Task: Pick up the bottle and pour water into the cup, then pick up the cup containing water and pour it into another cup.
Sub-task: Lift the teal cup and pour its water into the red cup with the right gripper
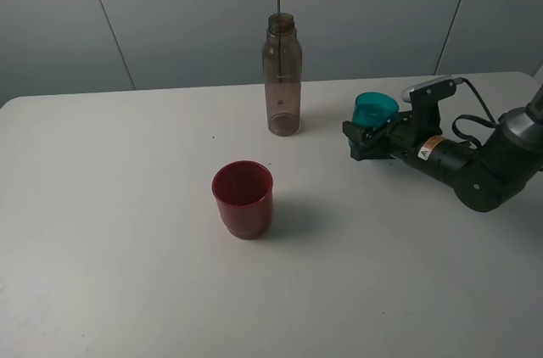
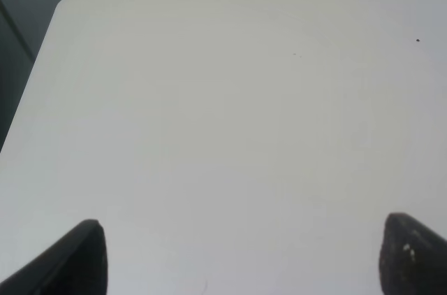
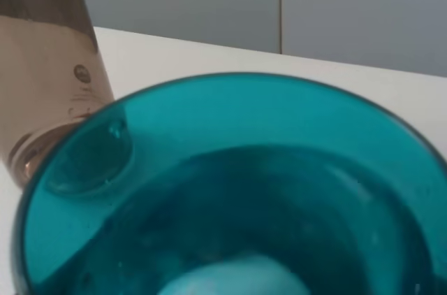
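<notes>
The bottle (image 1: 282, 78), smoky-brown and uncapped, stands upright at the back middle of the table. To its right the teal cup (image 1: 375, 108) sits between the jaws of my right gripper (image 1: 371, 133), which is shut on it low down, close to the table. In the right wrist view the cup (image 3: 230, 190) fills the picture from above, with the bottle (image 3: 42, 64) just beyond it. The red cup (image 1: 243, 197) stands alone in front of the bottle. My left gripper (image 2: 241, 260) is open over bare table, with nothing between its fingertips (image 2: 84, 253).
The white table (image 1: 127, 231) has a rounded back-left corner (image 2: 66, 3) with a grey wall behind it. The right arm (image 1: 484, 167) lies low along the table's right side. The left arm is outside the exterior view.
</notes>
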Robot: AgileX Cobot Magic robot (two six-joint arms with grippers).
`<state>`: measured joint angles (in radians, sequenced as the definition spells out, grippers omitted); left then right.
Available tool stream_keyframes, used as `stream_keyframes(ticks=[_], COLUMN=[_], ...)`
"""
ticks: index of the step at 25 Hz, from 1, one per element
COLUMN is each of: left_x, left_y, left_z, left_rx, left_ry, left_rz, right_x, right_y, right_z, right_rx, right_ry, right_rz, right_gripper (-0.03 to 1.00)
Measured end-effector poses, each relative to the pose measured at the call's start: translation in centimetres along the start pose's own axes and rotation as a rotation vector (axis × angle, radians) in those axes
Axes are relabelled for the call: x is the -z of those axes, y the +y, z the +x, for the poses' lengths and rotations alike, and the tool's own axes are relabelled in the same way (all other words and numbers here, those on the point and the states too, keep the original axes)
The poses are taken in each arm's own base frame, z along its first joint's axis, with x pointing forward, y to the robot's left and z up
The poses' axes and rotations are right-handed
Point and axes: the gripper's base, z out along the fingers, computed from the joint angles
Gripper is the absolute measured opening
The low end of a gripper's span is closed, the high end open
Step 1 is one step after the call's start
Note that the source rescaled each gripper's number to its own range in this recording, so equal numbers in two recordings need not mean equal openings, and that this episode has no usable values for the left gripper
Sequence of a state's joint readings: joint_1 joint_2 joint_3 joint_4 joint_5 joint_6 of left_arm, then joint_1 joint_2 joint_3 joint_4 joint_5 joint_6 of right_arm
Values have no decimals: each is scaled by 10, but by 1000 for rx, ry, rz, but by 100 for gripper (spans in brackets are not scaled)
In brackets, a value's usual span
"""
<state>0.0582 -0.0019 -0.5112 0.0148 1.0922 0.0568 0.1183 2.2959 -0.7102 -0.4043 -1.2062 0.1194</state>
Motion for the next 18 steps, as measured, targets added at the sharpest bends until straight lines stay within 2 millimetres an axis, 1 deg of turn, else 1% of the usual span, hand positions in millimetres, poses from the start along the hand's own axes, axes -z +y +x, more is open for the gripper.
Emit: stream_keyframes(ticks=[13,15,18], left_x=[0,0,0], left_y=[0,0,0], left_z=[0,0,0], left_rx=[0,0,0], left_ry=[0,0,0], left_rz=[0,0,0], right_x=[0,4,16], right_y=[2,5,11], right_z=[0,-3,-15], right_rx=[6,14,31], right_ry=[2,17,18], right_rz=[-16,-34,-54], right_gripper=[8,8,8])
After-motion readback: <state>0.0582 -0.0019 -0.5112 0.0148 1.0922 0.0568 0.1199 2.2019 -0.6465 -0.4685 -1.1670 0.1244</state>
